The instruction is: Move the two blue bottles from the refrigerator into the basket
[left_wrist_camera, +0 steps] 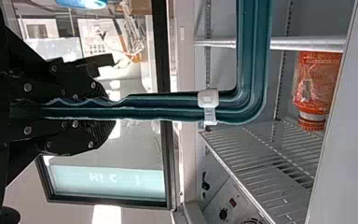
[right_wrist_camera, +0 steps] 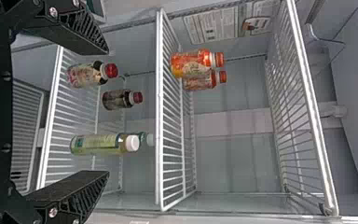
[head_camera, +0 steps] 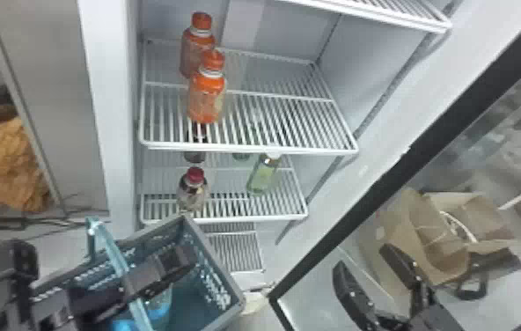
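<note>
Pinching the teal plastic handle (head_camera: 104, 243) of the grey openwork plastic basket (head_camera: 218, 262), the left gripper (head_camera: 138, 281) had its fingers closed around it. The right gripper (head_camera: 362, 257), empty, held its flat black fingers spread well apart. Two blue plastic bottles (head_camera: 162, 310) sat partly hidden inside the basket. On a white wire shelf (head_camera: 251, 150), orange plastic bottles (head_camera: 207, 99) bore printed labels (right_wrist_camera: 196, 69)

Grey basket (head_camera: 215, 264), teal handle (left_wrist_camera: 254, 56); apparently bright-blue bottles (head_camera: 160, 310); orange bottles (head_camera: 207, 99); white-barred shelf (head_camera: 251, 150).
</note>
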